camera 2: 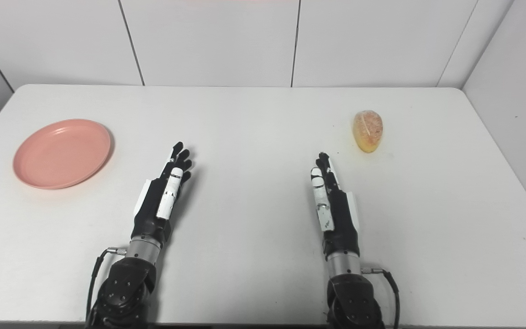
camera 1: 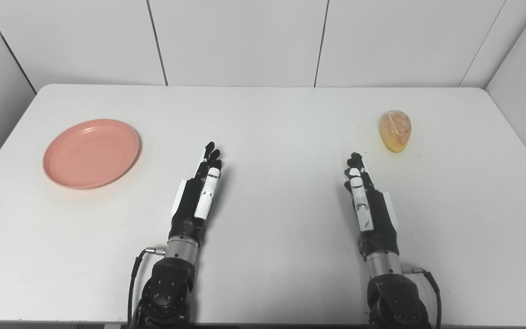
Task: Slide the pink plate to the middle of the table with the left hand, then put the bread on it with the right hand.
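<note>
The pink plate (camera 1: 91, 153) lies empty on the left side of the white table (camera 1: 272, 123). The bread (camera 1: 395, 130), a small golden loaf, lies on the right side, toward the back. My left hand (camera 1: 199, 192) rests near the table's middle-left, fingers stretched out straight, holding nothing, to the right of the plate and apart from it. My right hand (camera 1: 365, 196) rests at the middle-right, fingers stretched out, holding nothing, a short way in front and left of the bread. The plate (camera 2: 62, 153) and bread (camera 2: 368, 130) show the same in the right eye view.
White wall panels (camera 1: 244, 41) stand behind and beside the table. The table's rear corners are rounded, and its front edge runs along the bottom of the picture.
</note>
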`<move>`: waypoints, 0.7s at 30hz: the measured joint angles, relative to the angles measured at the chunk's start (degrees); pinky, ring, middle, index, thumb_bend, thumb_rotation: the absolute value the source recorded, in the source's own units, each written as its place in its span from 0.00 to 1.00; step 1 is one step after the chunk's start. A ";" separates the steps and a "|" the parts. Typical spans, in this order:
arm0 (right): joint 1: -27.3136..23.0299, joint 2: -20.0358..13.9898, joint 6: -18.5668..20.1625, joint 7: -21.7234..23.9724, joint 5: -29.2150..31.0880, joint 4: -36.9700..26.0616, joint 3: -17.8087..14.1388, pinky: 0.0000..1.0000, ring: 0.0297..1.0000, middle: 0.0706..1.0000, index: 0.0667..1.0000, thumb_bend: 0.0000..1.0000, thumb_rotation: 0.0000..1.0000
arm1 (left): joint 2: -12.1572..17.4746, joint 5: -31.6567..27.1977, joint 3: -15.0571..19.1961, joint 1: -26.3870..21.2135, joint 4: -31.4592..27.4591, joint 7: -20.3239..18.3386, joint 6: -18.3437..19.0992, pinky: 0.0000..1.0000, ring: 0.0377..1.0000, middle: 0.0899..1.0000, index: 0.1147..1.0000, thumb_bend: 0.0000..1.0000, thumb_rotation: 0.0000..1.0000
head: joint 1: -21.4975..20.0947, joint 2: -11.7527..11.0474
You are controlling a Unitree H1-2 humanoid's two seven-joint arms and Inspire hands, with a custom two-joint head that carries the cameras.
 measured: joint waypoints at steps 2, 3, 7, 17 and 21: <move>0.00 0.00 0.00 0.00 0.00 0.00 0.00 0.95 0.95 0.95 0.95 0.19 1.00 | 0.00 0.00 0.01 0.00 0.06 0.00 -0.01 0.94 0.96 0.98 0.98 0.37 1.00 | 0.17 -0.26; 0.00 0.00 0.00 0.00 0.00 0.00 0.00 0.95 0.95 0.95 0.95 0.19 1.00 | 0.00 0.00 0.01 -0.01 0.06 0.01 -0.02 0.94 0.96 0.98 0.98 0.37 1.00 | 0.26 -0.35; 0.00 -0.05 -0.01 0.01 0.05 0.02 -0.04 0.94 0.95 0.95 0.95 0.19 1.00 | -0.03 0.04 -0.02 -0.01 0.08 0.03 -0.01 0.95 0.96 0.97 0.98 0.36 1.00 | 1.76 -1.14; -0.02 -2.37 -3.37 0.77 1.91 2.19 -1.07 0.95 0.95 0.94 0.94 0.19 1.00 | -1.78 1.90 -0.75 -0.18 3.36 2.04 -3.22 0.97 0.97 0.98 0.99 0.33 1.00 | 15.44 -8.33; -0.02 -3.97 -4.54 1.89 3.55 2.99 -1.71 0.98 0.96 0.96 0.96 0.19 1.00 | -2.34 2.36 -1.01 -1.63 6.35 2.61 -5.29 0.96 0.98 0.98 0.98 0.35 1.00 | 19.06 -10.89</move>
